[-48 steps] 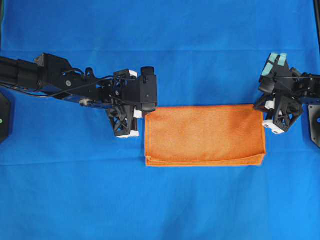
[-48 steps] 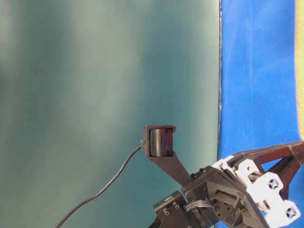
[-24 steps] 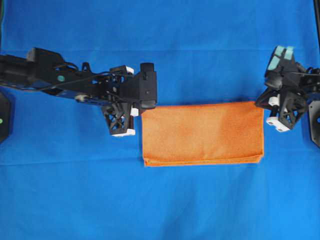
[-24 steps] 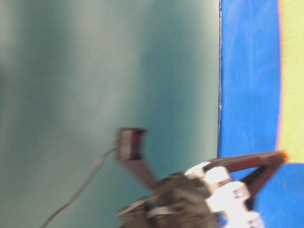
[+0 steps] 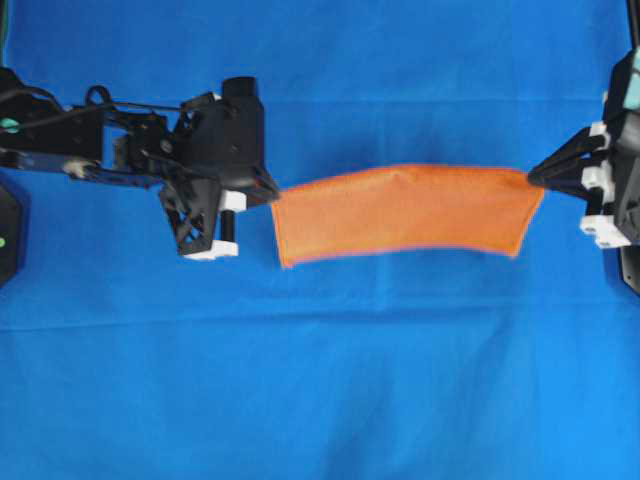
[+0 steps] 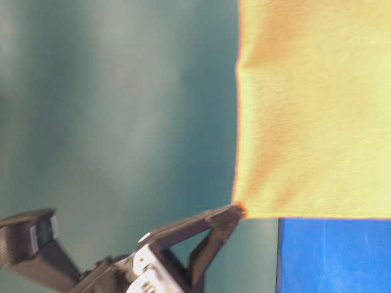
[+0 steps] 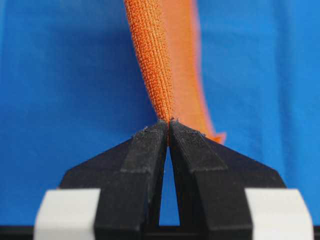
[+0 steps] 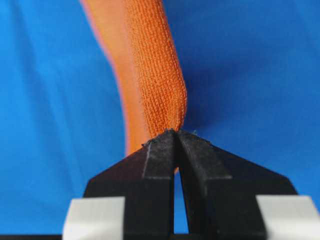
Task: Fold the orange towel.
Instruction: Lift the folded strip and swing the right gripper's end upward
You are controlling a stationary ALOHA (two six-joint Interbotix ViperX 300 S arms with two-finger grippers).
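Observation:
The orange towel (image 5: pixel 400 213), folded double, hangs stretched in the air between both arms above the blue cloth. My left gripper (image 5: pixel 272 193) is shut on its left top corner; in the left wrist view the black fingertips (image 7: pixel 150 137) pinch the towel's edge (image 7: pixel 152 60). My right gripper (image 5: pixel 534 178) is shut on the right top corner, and the right wrist view shows the towel (image 8: pixel 155 70) clamped between its tips (image 8: pixel 175 133). In the table-level view the towel (image 6: pixel 317 110) fills the upper right, held at its corner by a gripper tip (image 6: pixel 237 210).
The large blue cloth (image 5: pixel 320 380) covers the whole table. Black mounts sit at the left edge (image 5: pixel 8 230) and the right edge (image 5: pixel 630 260). A teal wall (image 6: pixel 116 104) stands behind in the table-level view.
Both grippers have lifted the folded towel off the blue cloth and drawn apart, so it now hangs taut between them. It lay flat on the cloth before.

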